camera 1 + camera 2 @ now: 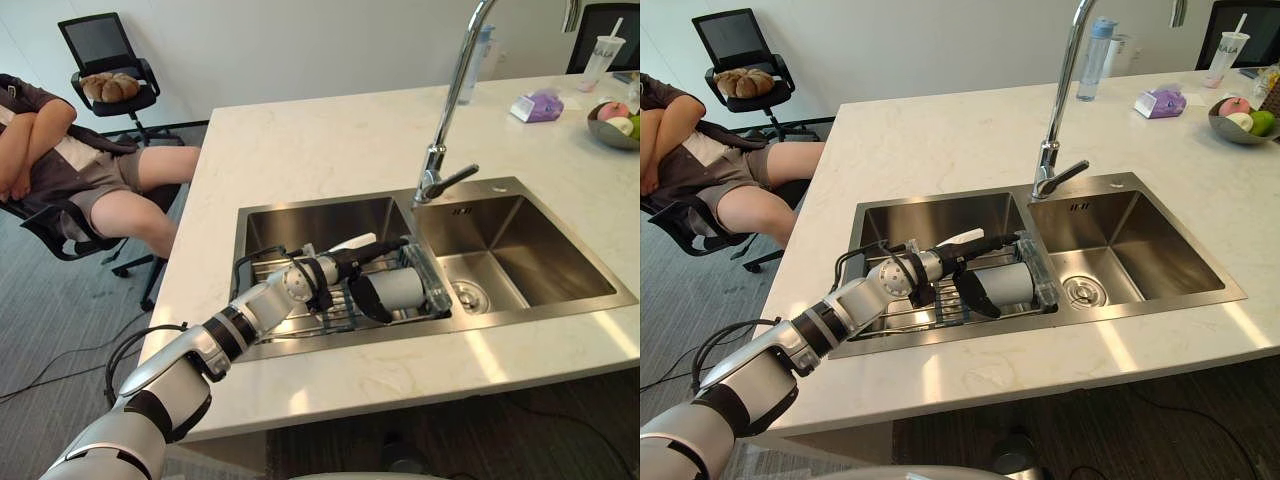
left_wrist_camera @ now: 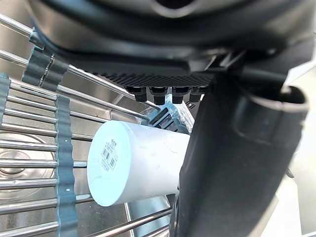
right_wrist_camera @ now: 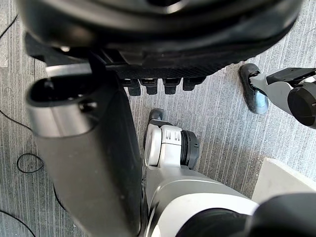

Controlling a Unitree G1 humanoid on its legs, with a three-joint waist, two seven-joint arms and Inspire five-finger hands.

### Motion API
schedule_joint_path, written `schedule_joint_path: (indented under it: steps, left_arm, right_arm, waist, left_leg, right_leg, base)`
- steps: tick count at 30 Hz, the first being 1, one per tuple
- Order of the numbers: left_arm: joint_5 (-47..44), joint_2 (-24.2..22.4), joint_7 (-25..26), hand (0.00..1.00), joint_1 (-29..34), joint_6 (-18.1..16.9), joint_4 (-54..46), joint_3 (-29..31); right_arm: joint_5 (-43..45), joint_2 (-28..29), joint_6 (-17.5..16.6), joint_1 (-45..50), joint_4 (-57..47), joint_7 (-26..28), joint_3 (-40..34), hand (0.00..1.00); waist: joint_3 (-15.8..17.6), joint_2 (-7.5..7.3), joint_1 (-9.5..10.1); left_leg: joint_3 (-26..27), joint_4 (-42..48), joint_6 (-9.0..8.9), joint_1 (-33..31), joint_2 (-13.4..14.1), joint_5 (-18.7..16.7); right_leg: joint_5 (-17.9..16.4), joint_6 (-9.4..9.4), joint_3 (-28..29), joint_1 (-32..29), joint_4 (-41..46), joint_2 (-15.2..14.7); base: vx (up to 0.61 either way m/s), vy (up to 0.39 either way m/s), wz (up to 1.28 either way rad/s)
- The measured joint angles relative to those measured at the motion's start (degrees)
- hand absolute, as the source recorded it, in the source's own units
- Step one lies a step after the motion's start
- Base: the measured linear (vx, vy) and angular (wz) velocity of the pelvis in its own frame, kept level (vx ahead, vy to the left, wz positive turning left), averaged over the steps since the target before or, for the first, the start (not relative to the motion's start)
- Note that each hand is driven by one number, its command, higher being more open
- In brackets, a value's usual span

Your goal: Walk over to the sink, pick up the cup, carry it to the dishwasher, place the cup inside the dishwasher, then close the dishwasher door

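A white cup point(image 1: 402, 287) lies on its side on a wire rack point(image 1: 262, 272) in the left basin of the steel sink point(image 1: 330, 222). My left hand point(image 1: 335, 272) reaches into that basin from the lower left. Its straight fingers point(image 1: 385, 250) lie along the cup's far side and its dark thumb point(image 1: 372, 300) crosses the near side, so the cup sits between them. In the left wrist view the cup point(image 2: 133, 163) rests on the rack's bars point(image 2: 29, 148) beside the thumb point(image 2: 237, 163), base toward the camera. My right hand point(image 3: 89, 148) hangs over grey carpet, fingers relaxed.
A tall faucet point(image 1: 450, 110) stands behind the divider between the basins; the right basin point(image 1: 520, 250) has a drain. A fruit bowl point(image 1: 615, 122), a tissue pack point(image 1: 537, 105) and a bottle point(image 1: 1093, 55) stand at the counter's far right. A person point(image 1: 60, 165) sits at the left.
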Motion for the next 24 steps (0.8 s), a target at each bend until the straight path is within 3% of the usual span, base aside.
schedule_joint_path:
  steps: [24]
  left_arm:
    - [2.22,-3.11,-0.06,1.00,0.00,1.07,5.01,3.65]
  right_arm:
    - [-0.04,-1.12,-0.20,0.14,-1.70,0.65,2.67,1.00]
  waist:
    - [0.59,-0.53,-0.69]
  left_leg:
    - [-0.28,-0.98,0.26,-0.85,-1.32,0.97]
  right_leg:
    - [-0.76,0.13,0.23,-2.33,2.17,-1.17]
  base:
    - [0.00,0.000,0.00]
